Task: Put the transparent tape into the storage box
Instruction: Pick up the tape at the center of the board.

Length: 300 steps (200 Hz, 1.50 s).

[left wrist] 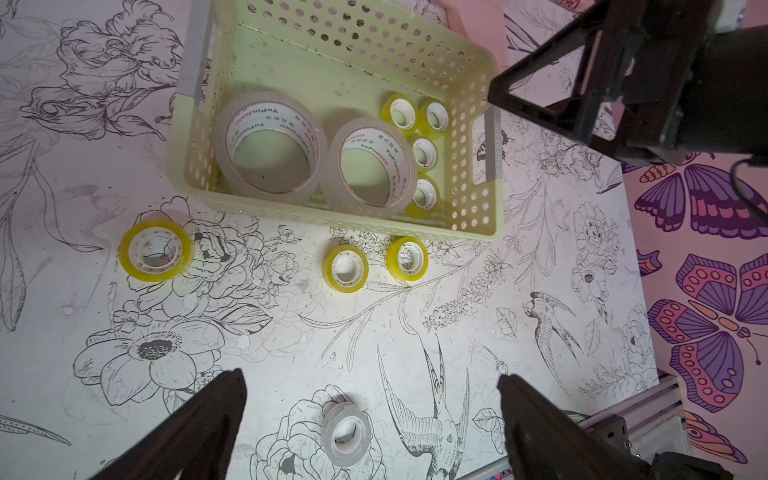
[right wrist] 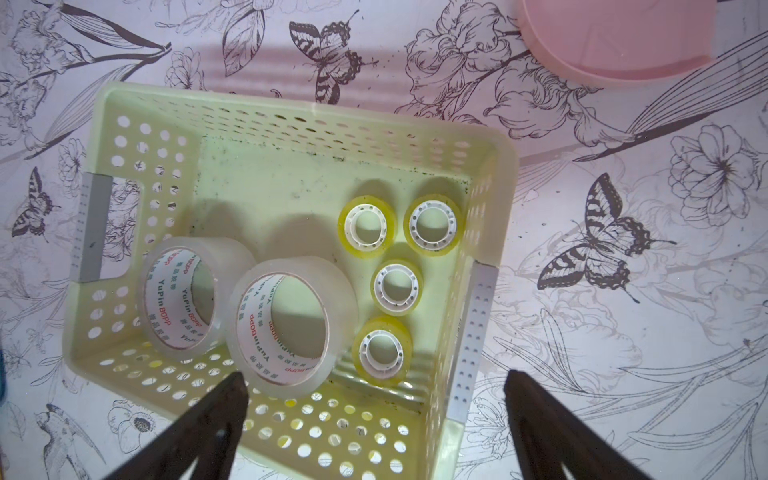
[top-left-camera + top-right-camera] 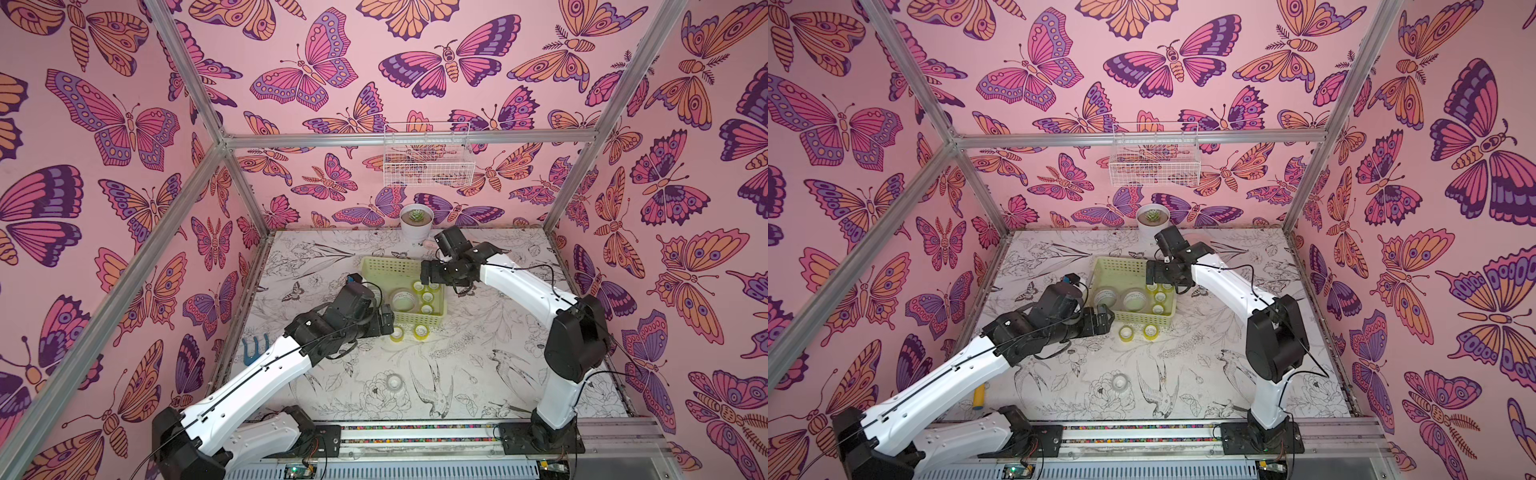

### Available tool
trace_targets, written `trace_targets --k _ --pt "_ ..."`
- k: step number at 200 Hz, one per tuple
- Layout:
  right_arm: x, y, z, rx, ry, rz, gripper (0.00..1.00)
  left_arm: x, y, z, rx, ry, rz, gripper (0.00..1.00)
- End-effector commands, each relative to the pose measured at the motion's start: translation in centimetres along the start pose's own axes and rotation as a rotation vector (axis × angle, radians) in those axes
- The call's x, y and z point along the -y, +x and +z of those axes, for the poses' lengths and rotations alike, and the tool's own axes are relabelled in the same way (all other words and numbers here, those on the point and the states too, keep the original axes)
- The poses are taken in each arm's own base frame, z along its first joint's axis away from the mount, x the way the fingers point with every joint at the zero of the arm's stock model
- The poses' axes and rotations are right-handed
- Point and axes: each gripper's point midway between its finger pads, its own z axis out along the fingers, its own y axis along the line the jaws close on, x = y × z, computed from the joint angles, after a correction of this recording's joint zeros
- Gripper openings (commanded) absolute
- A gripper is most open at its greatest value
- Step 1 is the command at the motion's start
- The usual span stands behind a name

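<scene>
Right fingers (image 2: 199, 428) apart, seemingly over storage box (image 2: 299, 99), tape rolls (image 2: 249, 332) inside

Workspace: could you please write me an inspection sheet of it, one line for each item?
Surface: table covered with flower-and-bird drawings.
Job's things: storage box holds two large clear rolls and four small yellow rolls; three yellow rolls and one colourless roll lie outside on the table.
Clutter: potted plant, blue tool, pink dish.
Grippers: left gripper open, empty; right gripper open, empty, above the box.
Cables: black cables along both arms, one loose loop.
Surroundings: butterfly walls, metal frame, wire basket.
</scene>
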Motion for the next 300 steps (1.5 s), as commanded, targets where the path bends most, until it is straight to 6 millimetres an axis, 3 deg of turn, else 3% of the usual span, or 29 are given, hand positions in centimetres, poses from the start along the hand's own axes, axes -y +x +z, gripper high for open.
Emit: trace_targets --k 1,44,105,136,174,218,270,300 --pt "-0.7 0.1 -1.9 0.024 -0.047 -0.026 0.99 -1.2 0.1 0.3 -0.012 -0.066 0.016 1.0" --pt "-2.8 2.7 -4.4 0.015 -0.096 -0.088 0.99 -2.2 0.4 0.3 -0.03 -0.092 0.034 1.0" --pt "-8.1 7.1 -6.0 0.007 -0.157 -0.177 0.99 -8.0 1.9 -0.7 -0.051 -0.201 -0.079 1.0" --pt "-11.4 8.4 -6.3 0.007 -0.223 -0.234 0.99 -10.7 1.9 -1.3 -0.032 -0.258 -0.173 0.97" --pt "-13.8 8.9 -6.3 -0.018 -0.283 -0.301 0.99 -13.7 1.7 -0.7 -0.024 -0.357 -0.264 0.89" --pt "-14.8 8.7 -6.9 -0.014 -0.319 -0.379 0.99 -16.6 2.4 2.0 -0.062 -0.46 -0.336 0.71" --pt "-15.0 8.7 -7.0 -0.008 -0.328 -0.44 0.99 -18.1 3.0 6.5 -0.141 -0.519 -0.357 0.52" --pt "-14.4 8.6 -6.9 -0.01 -0.305 -0.454 0.99 -18.5 2.9 8.5 -0.171 -0.514 -0.358 0.5"
